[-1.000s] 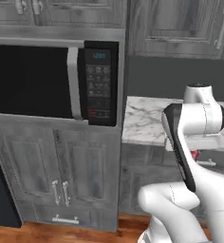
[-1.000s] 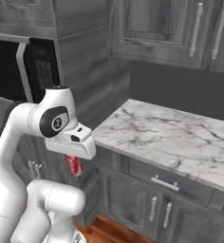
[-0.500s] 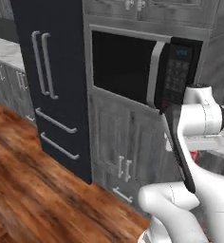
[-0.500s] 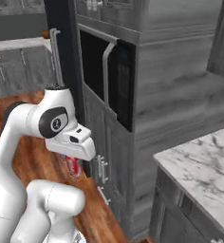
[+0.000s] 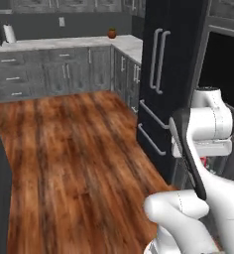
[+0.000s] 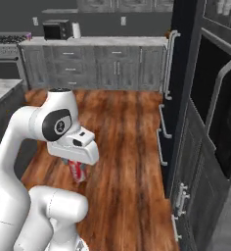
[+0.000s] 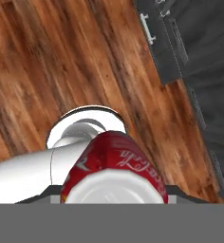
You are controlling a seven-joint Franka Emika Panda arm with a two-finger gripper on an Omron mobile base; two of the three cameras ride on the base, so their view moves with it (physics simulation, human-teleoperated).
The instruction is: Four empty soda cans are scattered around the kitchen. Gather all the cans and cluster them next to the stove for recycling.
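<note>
**A:** While the arm sits folded over its base, where is the can?

**B:** Low in the middle of the hand view, a red soda can [image 7: 115,171] fills the space at the gripper [image 7: 115,197], its silver top facing the camera. The jaws are drawn in on it, holding it. In the right base view the same can [image 6: 78,170] hangs just under the white hand, left of centre.

**A:** And from the other side?

**B:** In the left base view only a sliver of red [image 5: 203,161] peeks out at the right edge, behind the forearm.

**A:** What lies under it?

**B:** A wooden floor [image 5: 74,163], brown planks running through the middle of both base views.

**A:** Any sign of the stove?

**B:** Yes, at the upper left edge of the right base view, a stainless range [image 6: 5,54] with black grates, well apart from the can. Beside it runs a grey counter [image 6: 93,41] with a small dark microwave-like box [image 6: 57,30] on top.

**A:** Anything else close by?

**B:** A tall dark fridge [image 5: 163,74] with long handles stands at the upper right of the left base view, and a small reddish thing [image 5: 111,33] sits on the far counter, too small to tell what it is
</note>
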